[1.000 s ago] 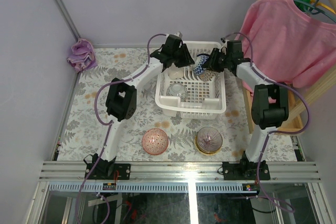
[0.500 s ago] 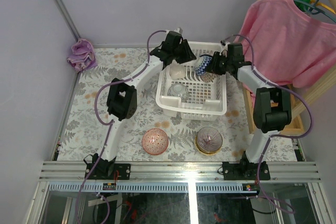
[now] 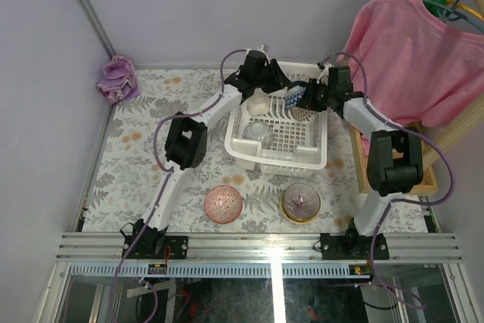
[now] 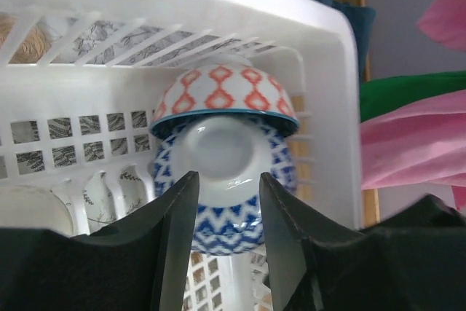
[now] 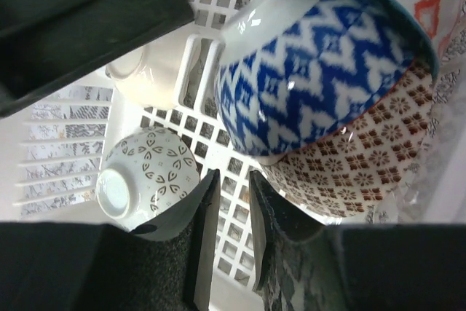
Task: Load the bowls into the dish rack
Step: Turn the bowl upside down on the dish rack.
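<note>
The white dish rack (image 3: 277, 161) stands mid-table. At its far right corner a blue-white bowl (image 3: 296, 93) leans on edge against a red-diamond bowl (image 4: 222, 96) and a brown-patterned bowl (image 5: 364, 152). My left gripper (image 3: 278, 79) is open, its fingers (image 4: 175, 232) just short of the blue-white bowl (image 4: 218, 180), with nothing between them. My right gripper (image 3: 308, 97) hangs beside that bowl (image 5: 320, 71), slightly open over the rack floor (image 5: 240, 152) and empty. A leaf-patterned whitish bowl (image 5: 149, 172) and a cream bowl (image 5: 149, 79) also lie in the rack. On the table in front sit a pink bowl (image 3: 224, 203) and a tan-yellow bowl (image 3: 301, 202).
A pink shirt (image 3: 412, 58) hangs at the right over a wooden crate (image 3: 426, 179). A purple cloth (image 3: 117, 79) lies in the far left corner. Grey walls close the back and left.
My left gripper has swung right along the rack's far side to the blue-white bowl. The right gripper's jaws have narrowed and it has shifted slightly toward the front.
</note>
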Tool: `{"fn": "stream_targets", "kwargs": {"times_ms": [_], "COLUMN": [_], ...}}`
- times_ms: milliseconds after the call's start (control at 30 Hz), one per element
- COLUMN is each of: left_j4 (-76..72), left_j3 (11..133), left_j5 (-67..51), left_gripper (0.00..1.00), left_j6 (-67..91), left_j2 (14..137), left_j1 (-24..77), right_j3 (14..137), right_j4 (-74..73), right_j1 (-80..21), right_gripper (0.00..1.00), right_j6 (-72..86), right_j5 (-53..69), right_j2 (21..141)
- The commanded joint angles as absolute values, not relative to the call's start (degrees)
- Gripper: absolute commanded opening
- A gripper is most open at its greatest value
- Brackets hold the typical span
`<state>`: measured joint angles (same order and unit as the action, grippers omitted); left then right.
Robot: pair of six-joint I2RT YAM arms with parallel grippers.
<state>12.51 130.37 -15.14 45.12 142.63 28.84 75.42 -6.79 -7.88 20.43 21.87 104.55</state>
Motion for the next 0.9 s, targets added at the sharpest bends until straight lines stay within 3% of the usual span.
{"fn": "stream_targets", "kwargs": {"times_ms": [0,167,700,867], "left_j4": [5.2,4.9,4.0,1.5], "left_j3": [131.3,131.2,128.6,121.4], "left_j5": [-18.7,-18.9,-19.2,-20.7], "left_gripper": [0.39,0.4,0.39,0.4], "left_j6": [47.2,47.0,46.3,45.8], "left_j2": [145.0,146.2,144.7,139.0], "left_j1": [29.0,29.4,28.8,27.8], "right_j3": [70.9,69.9,76.3,78.0], "right_j4": [-15.8,-15.4,-14.6,-13.7], "right_j1": [-8.4,-8.6,-8.0,-7.8], "right_gripper": [0.3,0.3,0.57,0.61], "right_j6": [19.3,19.4,24.0,24.3], "right_j5": [20.4,21.3,16.0,12.2], "right_j2": [103.4,102.9,98.8,98.7]}}
